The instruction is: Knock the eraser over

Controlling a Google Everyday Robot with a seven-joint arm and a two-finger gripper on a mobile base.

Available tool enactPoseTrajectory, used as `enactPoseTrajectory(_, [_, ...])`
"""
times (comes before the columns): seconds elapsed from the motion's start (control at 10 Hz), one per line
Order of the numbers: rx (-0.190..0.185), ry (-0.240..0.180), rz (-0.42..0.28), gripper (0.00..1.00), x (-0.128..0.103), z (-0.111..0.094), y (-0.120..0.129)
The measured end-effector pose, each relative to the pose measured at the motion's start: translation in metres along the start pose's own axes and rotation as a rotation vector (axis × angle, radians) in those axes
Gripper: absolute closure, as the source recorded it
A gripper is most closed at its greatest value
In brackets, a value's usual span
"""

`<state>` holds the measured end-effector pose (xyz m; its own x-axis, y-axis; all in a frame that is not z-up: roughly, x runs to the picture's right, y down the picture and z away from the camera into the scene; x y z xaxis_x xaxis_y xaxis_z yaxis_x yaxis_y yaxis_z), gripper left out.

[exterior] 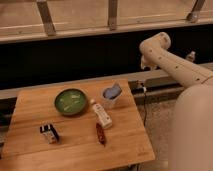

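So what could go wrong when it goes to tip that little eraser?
The eraser sits front-left on the table, far from the arm at the right; the gripper is only partly in view. Reaching across, the arm might bump the white bottle, the cup or the dark-red object. The eraser is small, so a sweep could miss it.

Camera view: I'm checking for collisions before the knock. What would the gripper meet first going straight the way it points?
Cannot be told: the gripper is only partly in view. The arm and part of its gripper show, raised beyond the far right corner of the table, apart from the eraser near the front left.
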<state>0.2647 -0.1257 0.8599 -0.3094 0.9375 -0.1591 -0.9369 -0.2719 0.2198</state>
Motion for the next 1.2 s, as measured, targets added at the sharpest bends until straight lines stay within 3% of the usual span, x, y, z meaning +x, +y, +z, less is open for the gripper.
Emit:
enactPoseTrajectory(0.3, [-0.004, -0.008, -0.018, 1.0, 0.0, -0.003, 0.003])
enactPoseTrajectory(0.6, [-0.052, -0.002, -0.122, 1.0, 0.011, -0.016, 0.035])
enactPoseTrajectory(0.9, [-0.134, 0.034, -0.291, 1.0, 0.047, -0.032, 0.112])
enactPoseTrajectory(1.2, [-0.147, 0.048, -0.314, 1.0, 0.054, -0.034, 0.12])
